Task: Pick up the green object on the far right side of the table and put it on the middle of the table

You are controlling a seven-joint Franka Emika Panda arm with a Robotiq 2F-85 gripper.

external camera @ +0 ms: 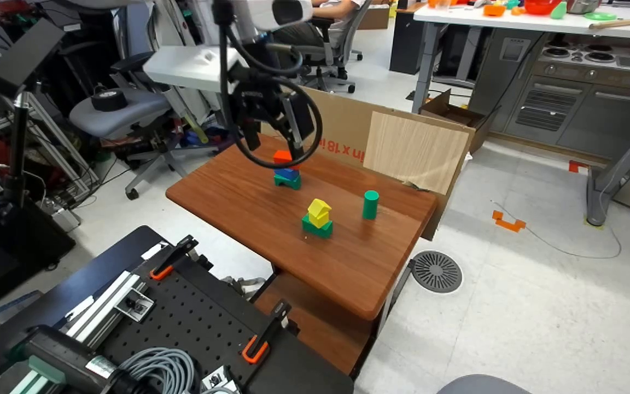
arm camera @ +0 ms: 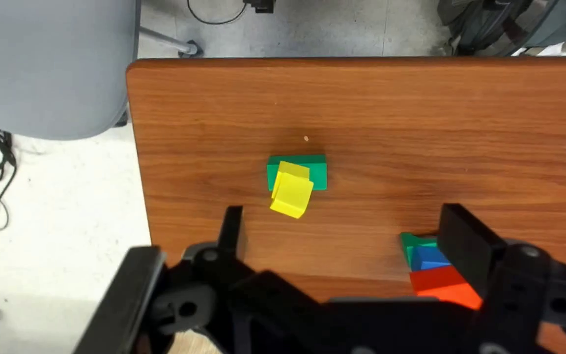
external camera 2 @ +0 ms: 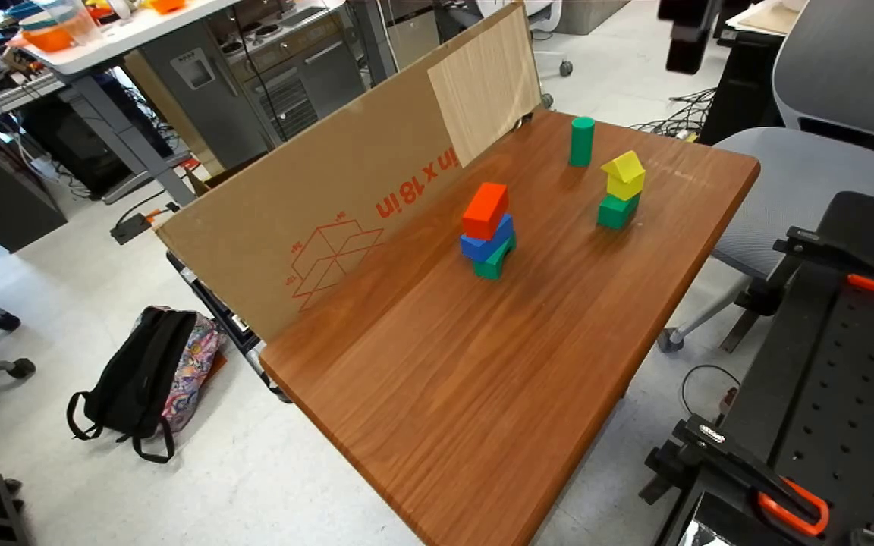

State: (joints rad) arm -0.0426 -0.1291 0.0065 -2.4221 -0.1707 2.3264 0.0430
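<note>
Gripper (arm camera: 343, 214) positioned well above the table (external camera 2: 444, 394), its two fingers (arm camera: 469, 250) standing wide apart with nothing grasped between them. The table is rectangular, with a reddish-brown, wood-grained top and rounded corners. Along one long edge stands a red-printed cardboard panel (external camera 2: 361, 189), seen in both exterior views; set against its face, toward one end, is a smaller, pale wood-grain panel (external camera: 413, 148). Next in size, the red-topped stack (external camera 2: 486, 227) is built red over blue over notched green; in the wrist view a finger covers part of it. The yellow-topped stack (arm camera: 294, 189) carries a roof-shaped piece (external camera 2: 623, 165) uppermost, its yellow parts set askew on a green base (arm camera: 318, 174). The green cylinder (external camera: 370, 207) stands upright on the table toward the end with the pale panel, apart from both stacks and nearer the yellow-topped one. Smallest of all is a pale speck (arm camera: 306, 138) on the table, just beside the yellow-topped stack.
</note>
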